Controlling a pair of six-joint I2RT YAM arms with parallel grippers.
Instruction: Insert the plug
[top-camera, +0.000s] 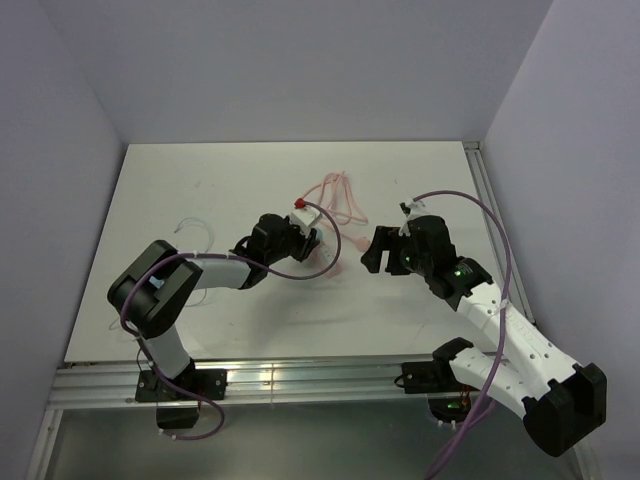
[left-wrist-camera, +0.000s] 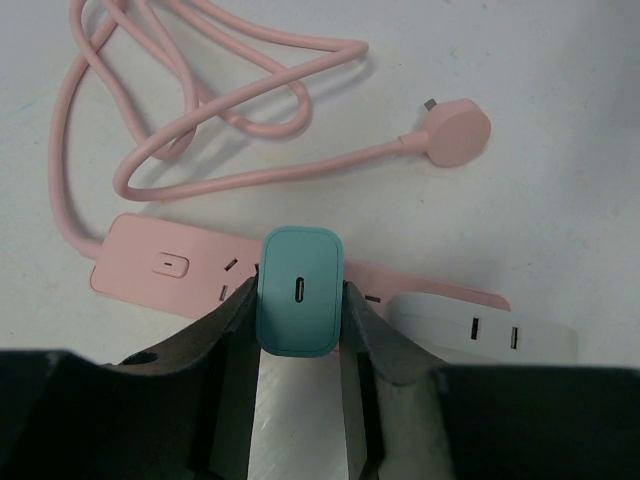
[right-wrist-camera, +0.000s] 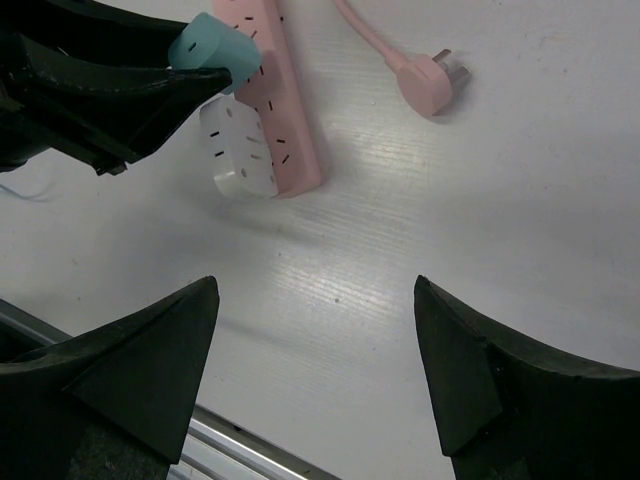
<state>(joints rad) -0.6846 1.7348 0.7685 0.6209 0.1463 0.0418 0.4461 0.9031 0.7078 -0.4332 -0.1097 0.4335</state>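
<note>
From where I stand, the left pincer (left-wrist-camera: 298, 312) is pinching the small teal blocky plastic plug (left-wrist-camera: 300, 285) by its two sides, one dark finger pressed on each, and the plug stands out a little past the fingertips. In the left wrist view the long pink plastic power strip (left-wrist-camera: 150, 265) lies directly at 12 o'clock from this pincer, just behind the plug. Its long axis runs across the view from about 9 o'clock to about 4 o'clock, so it crosses the line of the fingers. I judge that the coming move depends on this: the plug must go straight forward into a socket of the strip, without sliding along it. A white plastic socket block (left-wrist-camera: 490, 330) sits at 3 o'clock from the plug, touching the strip or very near it. The right pincer (right-wrist-camera: 315, 290) is spread wide with nothing in it, above the bare white table (right-wrist-camera: 500, 200), and the strip is at its 11 o'clock, well apart, so the left arm is clearly the nearer one. The plug shows only its rear face with one small slot. Its pins are on the far side and hidden, so I cannot tell if they are touching the strip or which socket they face. The plug also covers the middle of the strip, and I cannot make out any wire on it.
</note>
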